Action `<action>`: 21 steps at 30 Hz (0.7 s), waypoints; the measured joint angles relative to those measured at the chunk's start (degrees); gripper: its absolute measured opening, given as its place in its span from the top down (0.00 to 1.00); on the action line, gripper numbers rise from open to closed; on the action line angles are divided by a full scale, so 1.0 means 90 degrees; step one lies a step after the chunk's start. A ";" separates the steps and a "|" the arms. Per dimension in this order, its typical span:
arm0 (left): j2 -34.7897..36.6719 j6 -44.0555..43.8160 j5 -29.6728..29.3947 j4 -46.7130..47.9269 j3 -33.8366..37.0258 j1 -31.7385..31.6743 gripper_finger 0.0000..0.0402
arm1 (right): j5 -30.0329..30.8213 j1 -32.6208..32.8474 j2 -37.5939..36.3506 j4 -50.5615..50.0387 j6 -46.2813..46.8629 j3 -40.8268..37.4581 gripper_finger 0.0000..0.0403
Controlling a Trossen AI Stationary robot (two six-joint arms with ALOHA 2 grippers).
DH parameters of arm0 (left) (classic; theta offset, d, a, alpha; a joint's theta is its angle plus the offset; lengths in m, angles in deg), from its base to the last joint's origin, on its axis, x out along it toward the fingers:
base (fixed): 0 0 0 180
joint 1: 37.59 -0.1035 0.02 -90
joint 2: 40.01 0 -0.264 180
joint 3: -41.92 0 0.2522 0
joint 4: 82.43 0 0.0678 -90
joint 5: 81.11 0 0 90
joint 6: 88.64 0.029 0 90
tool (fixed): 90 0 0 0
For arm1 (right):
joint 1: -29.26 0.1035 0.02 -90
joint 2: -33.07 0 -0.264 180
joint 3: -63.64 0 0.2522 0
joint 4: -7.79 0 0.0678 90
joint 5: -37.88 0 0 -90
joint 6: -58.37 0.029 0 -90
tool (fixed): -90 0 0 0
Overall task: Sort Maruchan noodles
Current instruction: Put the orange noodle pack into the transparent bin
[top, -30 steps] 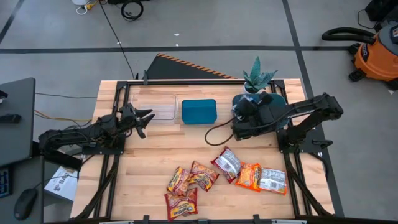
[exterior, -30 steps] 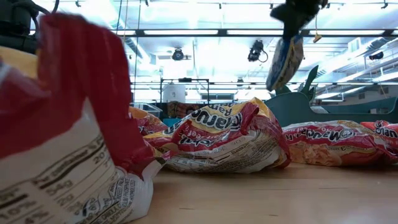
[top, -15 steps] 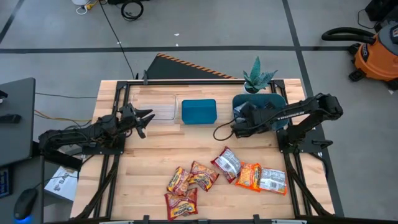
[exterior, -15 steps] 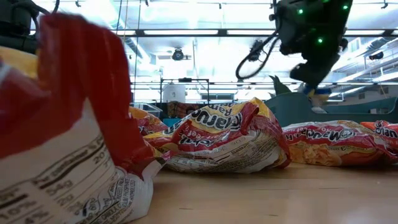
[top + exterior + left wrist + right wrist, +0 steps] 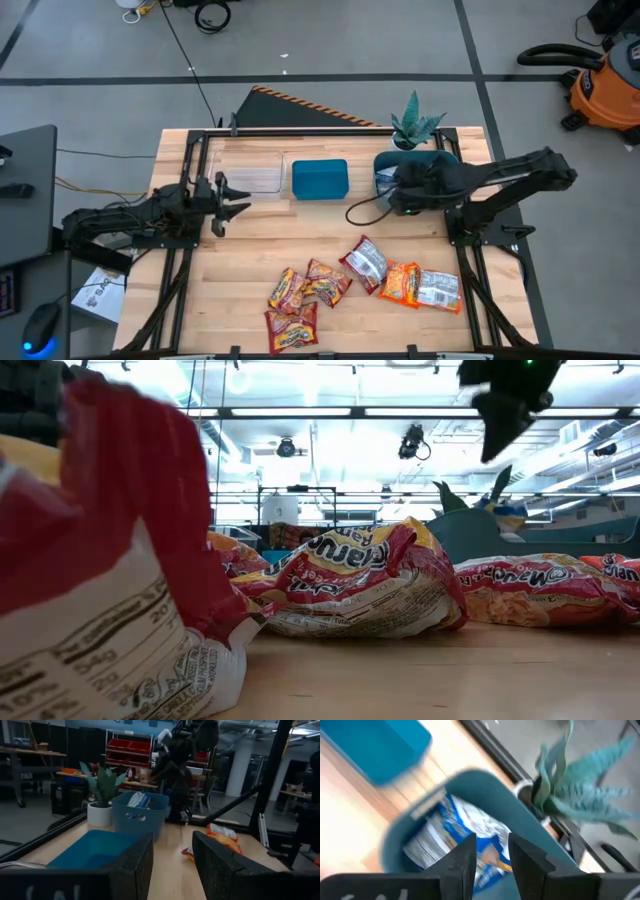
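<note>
Overhead, the right gripper (image 5: 392, 186) hangs with jaws spread and empty above a round-cornered bin (image 5: 447, 160) holding blue-and-white noodles (image 5: 465, 837). Red and orange packets (image 5: 365, 275) lie on the surface's near side. Left gripper (image 5: 232, 192) waits, jaws spread, beside the rectangular bin (image 5: 320, 179).

workshop, shop vacuum (image 5: 607, 82), red parts shelving (image 5: 134, 751)

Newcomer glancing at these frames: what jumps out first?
The loose cluster of red and orange noodle packets at the table's near edge; one fills the low view's left side. Next, the right gripper above the far-right teal bin, open, with blue-and-white packets lying inside. The left gripper waits open at the left.
</note>
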 joint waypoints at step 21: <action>0.0000 -0.1180 -0.0745 0.0334 0.0000 0.0000 0.65 | -0.2875 0.0625 -0.0053 0.5611 -0.3791 -0.1648 0.71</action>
